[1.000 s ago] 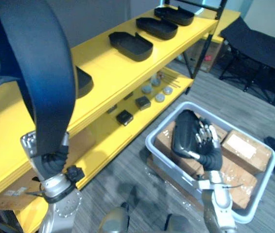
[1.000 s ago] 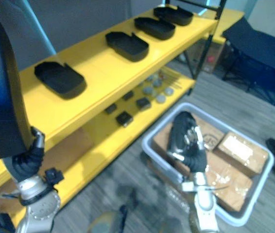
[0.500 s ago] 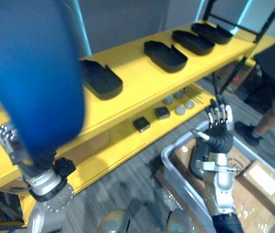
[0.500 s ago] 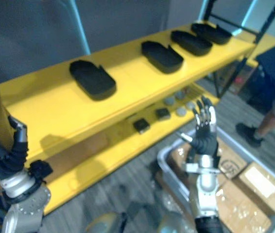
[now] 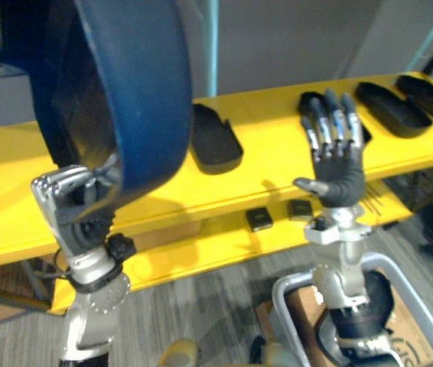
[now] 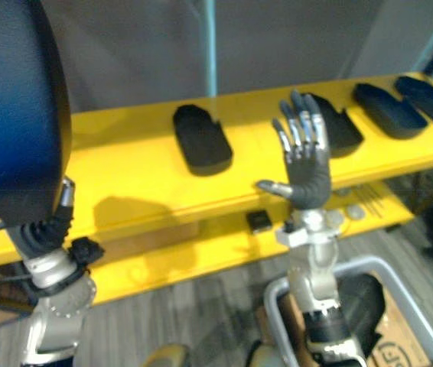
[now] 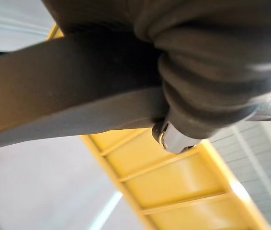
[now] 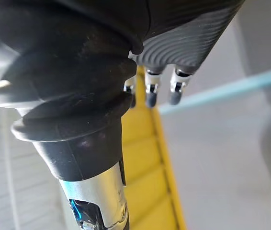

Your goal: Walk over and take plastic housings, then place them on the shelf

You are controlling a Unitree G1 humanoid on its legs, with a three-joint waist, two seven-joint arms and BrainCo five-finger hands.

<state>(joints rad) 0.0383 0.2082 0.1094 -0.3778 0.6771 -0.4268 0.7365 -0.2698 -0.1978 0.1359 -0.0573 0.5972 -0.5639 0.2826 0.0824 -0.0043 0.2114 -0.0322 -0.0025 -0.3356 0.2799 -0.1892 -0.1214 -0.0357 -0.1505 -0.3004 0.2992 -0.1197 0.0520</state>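
Housing (image 5: 132,92) of dark plastic, raised in front of the left end of the yellow shelf (image 5: 266,126). The left hand (image 5: 71,200) gripped its lower rim, fingers curled round the edge. The right hand (image 6: 308,180) stood upright before the middle of the shelf, empty, with its fingers straight and slightly spread and its thumb out to the side.

Shelved housings lay along the shelf's top board: one (image 6: 201,141) near the middle, one (image 6: 343,130) partly behind the right hand, and two more (image 6: 385,111) toward the right end.

The shell looked thin-walled and moulded, so it was probably light for its size. It was probably stiff overall, with some give at the rim and a smooth skin that could slide in the fingers. Held at one end it would swing, so a hooked grip over the rim nearer mid-length should carry it more steadily.

The held housing's upper end was cut off, and its body hid the left part of the shelf where it might be set down. A grey bin (image 5: 285,287) stood below the shelf's right part. A dark shape (image 6: 366,302) inside it, behind the right forearm, could not be identified. Small parts (image 5: 260,219) on the shelf's lower board were too small to name.
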